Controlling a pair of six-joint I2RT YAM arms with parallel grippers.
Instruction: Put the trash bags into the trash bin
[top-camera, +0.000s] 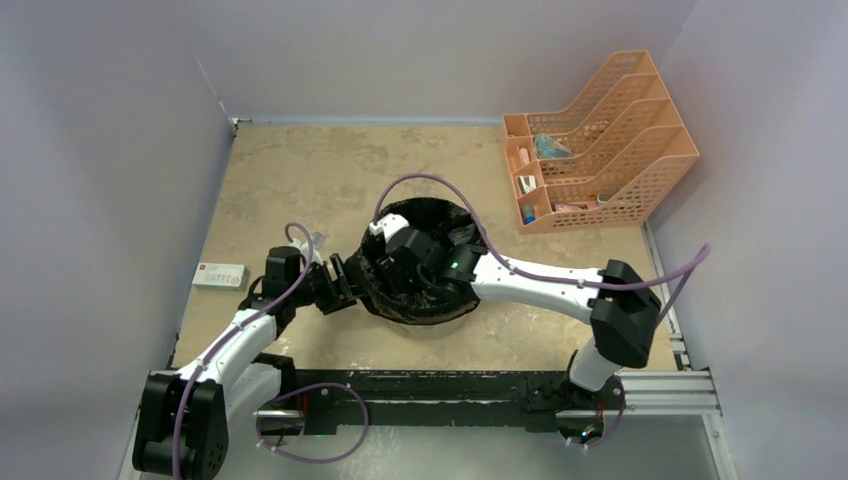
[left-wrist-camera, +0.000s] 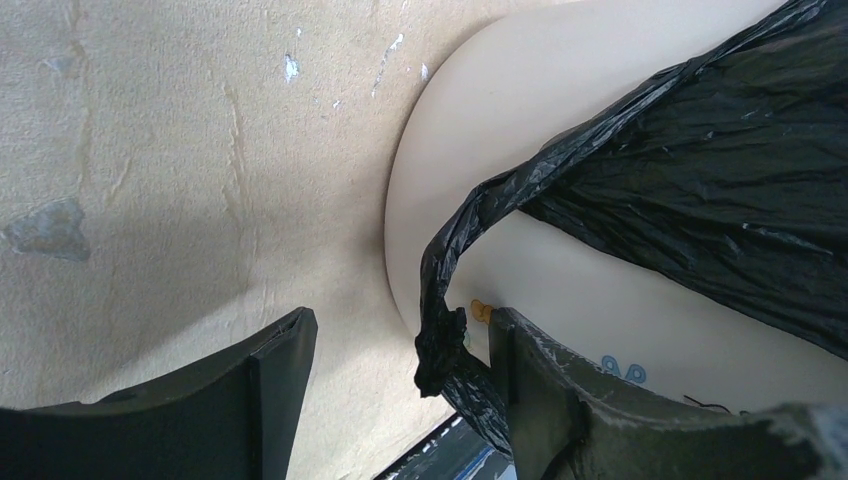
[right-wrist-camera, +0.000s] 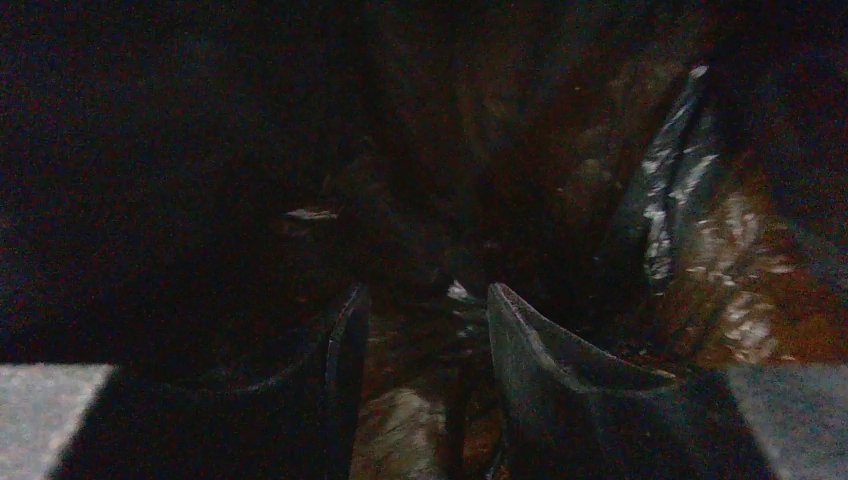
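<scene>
The black trash bag (top-camera: 432, 213) lines the trash bin and drapes over its rim at the table's middle. The wrist view shows the bin's cream wall (left-wrist-camera: 520, 110) with the bag (left-wrist-camera: 720, 190) hanging over it. My left gripper (top-camera: 343, 284) is open at the bin's left side. A twisted loop handle of the bag (left-wrist-camera: 445, 330) hangs between its jaws, close to the right finger (left-wrist-camera: 560, 400). My right gripper (top-camera: 405, 255) reaches down inside the lined bin. Its jaws stand apart in the dark right wrist view (right-wrist-camera: 425, 340), with crinkled black film (right-wrist-camera: 670, 200) around them.
An orange mesh desk organiser (top-camera: 600, 140) with small items stands at the back right. A small white and red box (top-camera: 220, 276) lies at the table's left edge. A black rail (top-camera: 450, 385) runs along the near edge between the arm bases.
</scene>
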